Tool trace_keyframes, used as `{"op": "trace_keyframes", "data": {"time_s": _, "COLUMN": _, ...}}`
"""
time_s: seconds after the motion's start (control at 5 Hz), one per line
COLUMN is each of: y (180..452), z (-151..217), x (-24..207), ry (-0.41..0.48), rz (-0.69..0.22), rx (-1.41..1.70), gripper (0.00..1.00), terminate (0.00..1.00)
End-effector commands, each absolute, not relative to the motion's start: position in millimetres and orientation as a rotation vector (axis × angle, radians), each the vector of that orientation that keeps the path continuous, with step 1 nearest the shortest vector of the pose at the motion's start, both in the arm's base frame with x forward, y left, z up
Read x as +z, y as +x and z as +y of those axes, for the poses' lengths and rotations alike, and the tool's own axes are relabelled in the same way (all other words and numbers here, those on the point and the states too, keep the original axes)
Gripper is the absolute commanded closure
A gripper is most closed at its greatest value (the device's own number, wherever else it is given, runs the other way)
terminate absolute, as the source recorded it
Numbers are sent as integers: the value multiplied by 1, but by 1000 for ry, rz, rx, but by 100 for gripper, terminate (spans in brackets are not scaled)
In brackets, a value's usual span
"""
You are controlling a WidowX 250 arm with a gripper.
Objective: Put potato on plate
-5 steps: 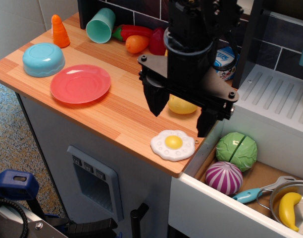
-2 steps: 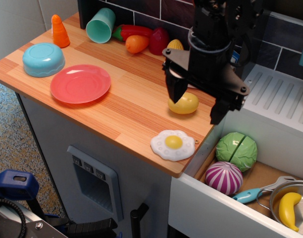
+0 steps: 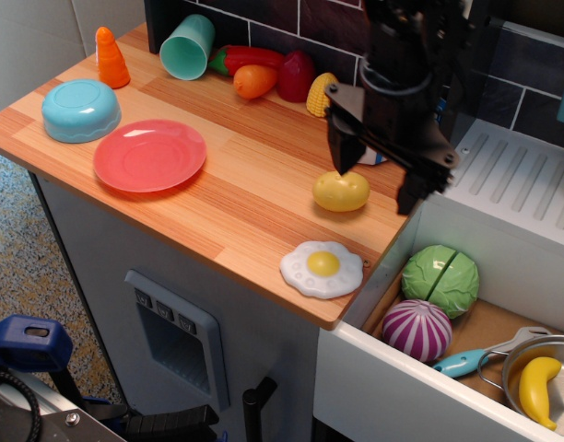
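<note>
— Since a second ago the pincer (image 3: 379, 189) has travelled back and to the right across the bench (image 3: 236, 198), and now shows smaller and farther from the camera. What does it hold?

— Nothing. Its two dark fingers (image 3: 345, 155) stand spread apart with clear space between them. One points down just behind the potato (image 3: 342, 191); the other hangs over the bench's right edge, above the grey sink unit (image 3: 512, 180).

— And the potato itself?

— It lies on the wood near the right end of the bench, with the fried egg toy (image 3: 323, 269) nearer the camera by the front corner. It looks shifted very little, if at all. Whether the near finger touches it cannot be told from this view.

— Where is the plate?

— The plate (image 3: 149, 155) sits well apart from the potato, toward the left end of the bench, with nothing on it. The blue bowl (image 3: 80, 110) rests upside down just beside it at the back left.

— What lines the back wall?

— An orange cone (image 3: 111, 58), a teal cup (image 3: 188, 46) on its side, a red pepper (image 3: 250, 57), an orange oval toy (image 3: 255, 81), a dark red piece (image 3: 296, 75) and the corn (image 3: 323, 95), which the arm covered earlier.

— And the drawer?

— It stands open at lower right with a green cabbage (image 3: 440, 280) and a purple striped onion (image 3: 417, 330) inside.
</note>
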State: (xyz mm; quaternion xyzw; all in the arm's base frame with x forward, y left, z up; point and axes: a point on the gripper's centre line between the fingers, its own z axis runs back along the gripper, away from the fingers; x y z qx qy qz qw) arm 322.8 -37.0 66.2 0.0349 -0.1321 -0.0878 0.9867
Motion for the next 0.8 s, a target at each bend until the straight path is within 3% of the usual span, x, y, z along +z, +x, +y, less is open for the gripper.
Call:
{"op": "trace_keyframes", "data": {"time_s": 0.0, "y": 345, "z": -24, "x": 71, "ry": 66, "rz": -338, "rx": -220, "gripper": 0, "terminate": 0}}
{"op": "trace_keyframes", "data": {"time_s": 0.4, "y": 363, "z": -13, "x": 44, "ry": -2, "rz": -373, "rx": -203, "gripper": 0, "terminate": 0}}
{"op": "trace_keyframes", "data": {"time_s": 0.6, "y": 371, "z": -9, "x": 42, "ry": -7, "rz": -367, "rx": -204, "gripper": 0, "terminate": 0}}
